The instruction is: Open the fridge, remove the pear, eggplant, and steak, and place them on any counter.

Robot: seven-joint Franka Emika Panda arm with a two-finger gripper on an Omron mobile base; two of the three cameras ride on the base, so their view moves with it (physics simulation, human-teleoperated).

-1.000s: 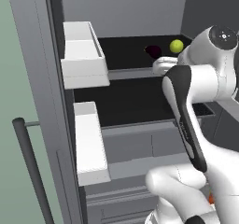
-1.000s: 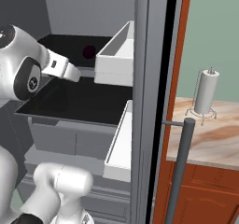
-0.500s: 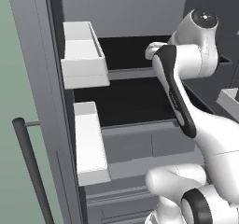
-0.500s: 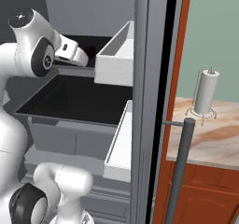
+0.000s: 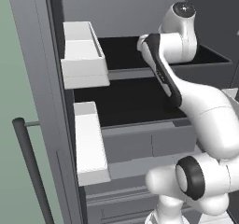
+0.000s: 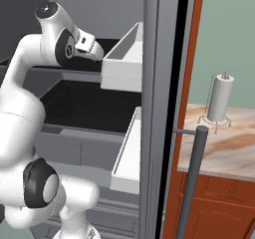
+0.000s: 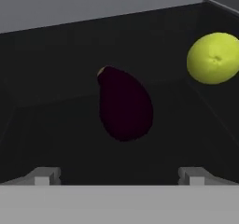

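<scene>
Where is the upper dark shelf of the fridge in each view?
Left base view: upper shelf, centre, left of the arm.
Right base view: shelf, dark strip left of the white door bin.
Hand view: shelf, dark floor under the eggplant.
Shared landmark: grey back wall.

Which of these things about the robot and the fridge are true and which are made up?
1. The gripper is open and holds nothing. True.
2. The eggplant lies on a dark fridge shelf, ahead of the gripper. True.
3. The pear sits on top of the eggplant. False: it rests apart, off to one side.
4. The fridge doors are shut. False: they stand open, and the arm reaches inside.
5. A paper towel roll stands upright on the counter. True.
</scene>
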